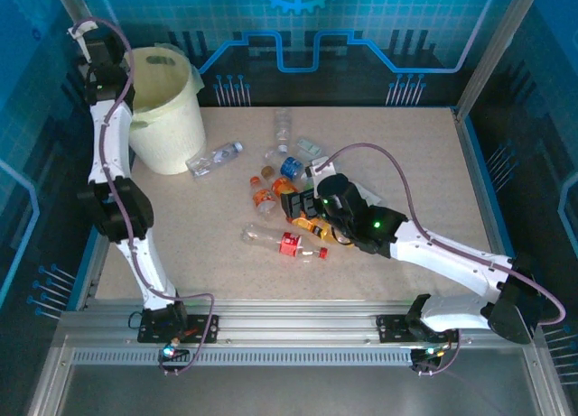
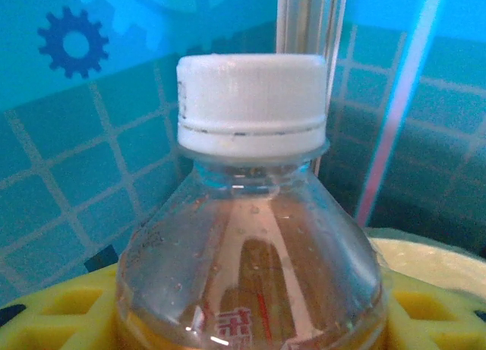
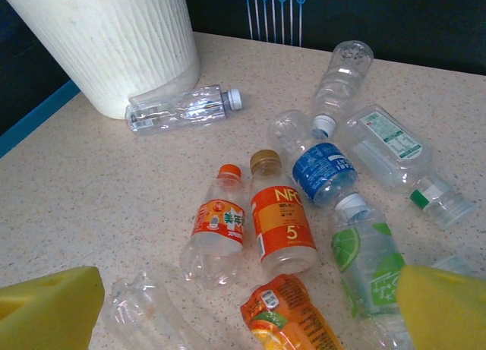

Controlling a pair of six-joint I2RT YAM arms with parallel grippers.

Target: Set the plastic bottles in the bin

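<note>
Desk [image 1: 208,263] within blue-tiled walls [image 2: 76,175]: a white-capped bottle [image 2: 250,236] is gripped by the left end effector [image 2: 247,323], just left of the bin [image 1: 167,118]; the right end effector [image 3: 247,308] is held wide open and empty over loose bottles [image 3: 285,221] right of it.

From above and behind me, the top camera takes in the whole table [image 1: 208,254]. My left wrist camera faces the blue wall [image 2: 76,175], tight against a white-capped bottle [image 2: 250,236]. My right wrist camera, low, shares the scattered bottles [image 3: 285,221] and bin [image 3: 114,46] with the top view.
</note>
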